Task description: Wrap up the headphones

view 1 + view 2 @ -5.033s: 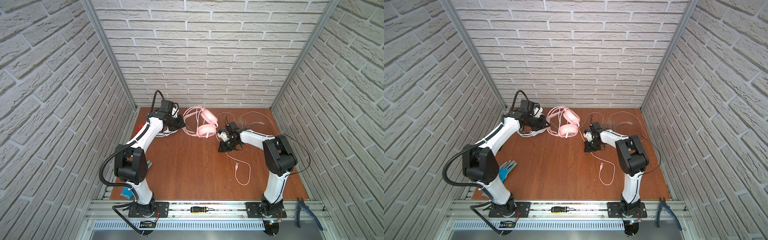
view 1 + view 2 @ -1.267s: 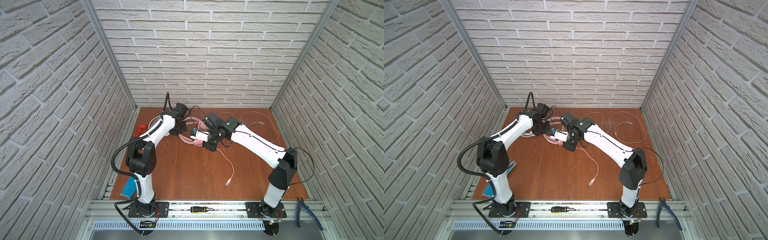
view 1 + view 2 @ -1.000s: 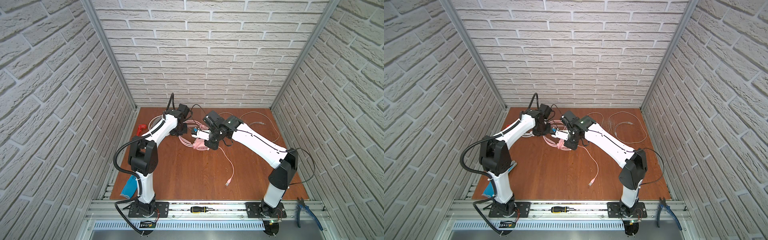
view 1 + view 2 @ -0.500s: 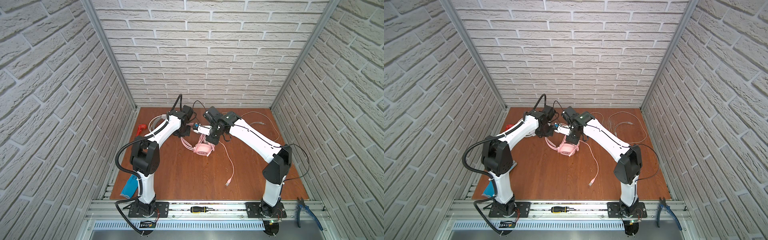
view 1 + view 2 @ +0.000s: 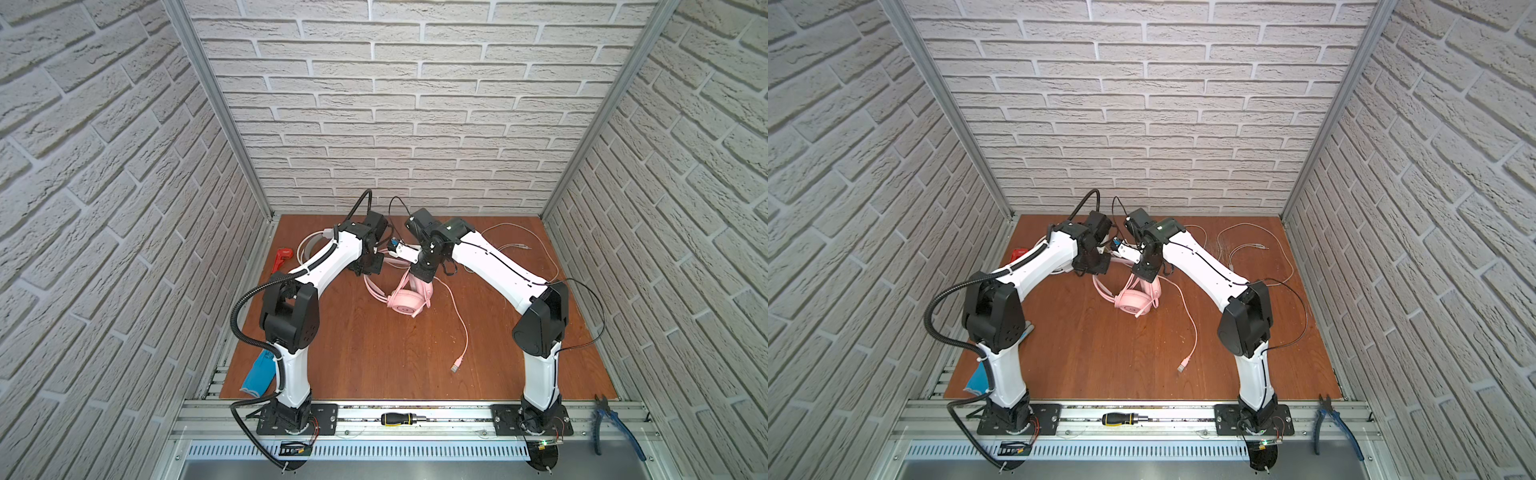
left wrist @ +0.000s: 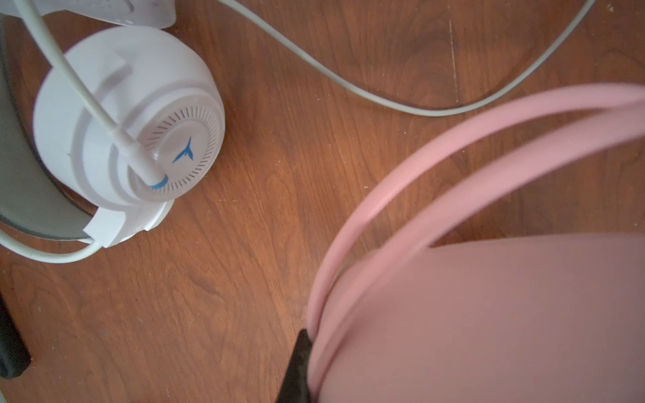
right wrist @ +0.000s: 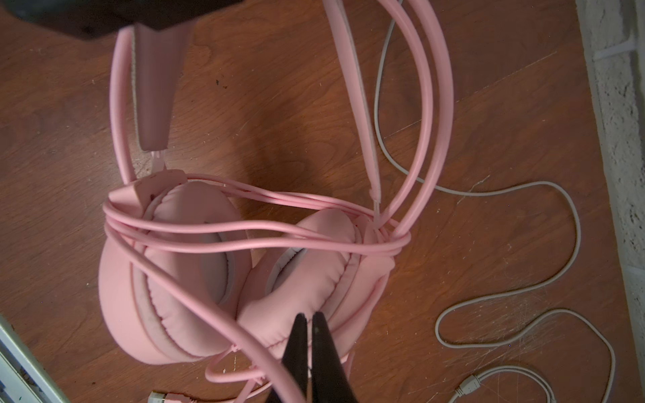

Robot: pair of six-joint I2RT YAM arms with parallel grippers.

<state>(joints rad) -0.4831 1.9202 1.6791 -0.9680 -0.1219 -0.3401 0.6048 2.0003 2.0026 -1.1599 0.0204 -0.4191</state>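
This is a robotics lab test cell. Three walls of white brick-patterned panels (image 5: 415, 124) stand between bare aluminium posts (image 5: 218, 112), boxing in a wooden board (image 5: 374, 365) that serves as the work surface. A left arm (image 5: 324, 266) and a right arm (image 5: 498, 266), white with black joints, are bolted on black plates (image 5: 328, 415) to a slotted aluminium rail (image 5: 449, 415) along the front edge. Workshop tools lie about: a screwdriver (image 5: 401, 419) on the rail, blue-handled pliers (image 5: 615, 424) and a red tool (image 5: 281, 257) by the wall
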